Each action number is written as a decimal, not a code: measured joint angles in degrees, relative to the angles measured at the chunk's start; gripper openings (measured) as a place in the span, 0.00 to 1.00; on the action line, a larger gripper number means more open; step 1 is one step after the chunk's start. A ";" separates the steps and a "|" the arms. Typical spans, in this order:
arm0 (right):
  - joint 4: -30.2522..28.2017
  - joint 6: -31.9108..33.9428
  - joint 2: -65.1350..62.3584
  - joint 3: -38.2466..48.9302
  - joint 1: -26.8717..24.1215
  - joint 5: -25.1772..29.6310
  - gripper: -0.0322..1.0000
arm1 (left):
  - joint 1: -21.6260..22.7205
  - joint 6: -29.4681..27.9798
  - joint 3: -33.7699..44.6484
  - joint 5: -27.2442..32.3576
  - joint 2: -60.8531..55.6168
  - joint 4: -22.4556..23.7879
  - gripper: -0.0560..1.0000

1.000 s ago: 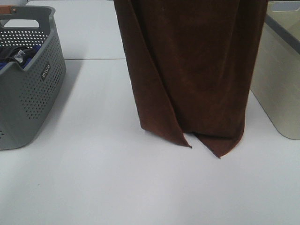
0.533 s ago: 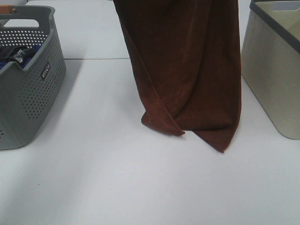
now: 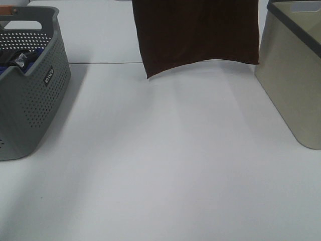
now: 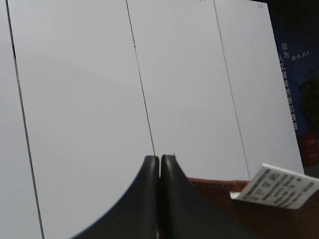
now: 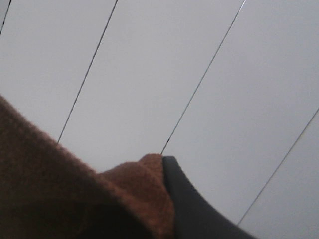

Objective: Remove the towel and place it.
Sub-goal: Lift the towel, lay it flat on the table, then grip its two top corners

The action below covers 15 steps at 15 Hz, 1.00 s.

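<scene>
The dark reddish-brown towel [image 3: 198,35] hangs spread out at the top middle of the exterior high view, its lower edge clear of the white table [image 3: 160,165]. Neither gripper shows in that view. In the left wrist view my left gripper [image 4: 159,167] has its black fingers pressed together, with the towel's hem [image 4: 219,199] and its white tag [image 4: 276,186] right beside them. In the right wrist view my right gripper [image 5: 167,169] shows one black finger [image 5: 194,209] pressed against a bunched towel corner [image 5: 139,184]; the other finger is hidden by the cloth.
A grey perforated laundry basket [image 3: 30,85] holding dark and blue items [image 3: 15,60] stands at the left edge. A beige bin with a grey rim [image 3: 296,75] stands at the right edge, close to the towel's right side.
The towel has been lifted: its lower corners, which hung lower over the table, now hang well above it, and the cloth is stretched flatter.
</scene>
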 joint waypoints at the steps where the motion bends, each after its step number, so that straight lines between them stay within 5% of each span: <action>1: 0.46 0.00 0.57 0.00 0.00 3.38 0.03 | 0.00 1.15 -0.06 1.03 0.69 0.17 0.05; 7: 6.76 0.00 7.16 0.00 0.11 25.27 0.03 | -1.38 3.21 -0.11 27.79 5.84 -1.20 0.05; 13: 19.19 0.00 8.42 0.00 0.11 51.17 0.03 | -5.79 4.07 -0.11 66.69 5.84 -8.48 0.05; 15: 22.35 0.00 8.42 0.00 0.11 54.14 0.03 | -5.79 4.07 -0.11 72.88 5.84 -9.57 0.05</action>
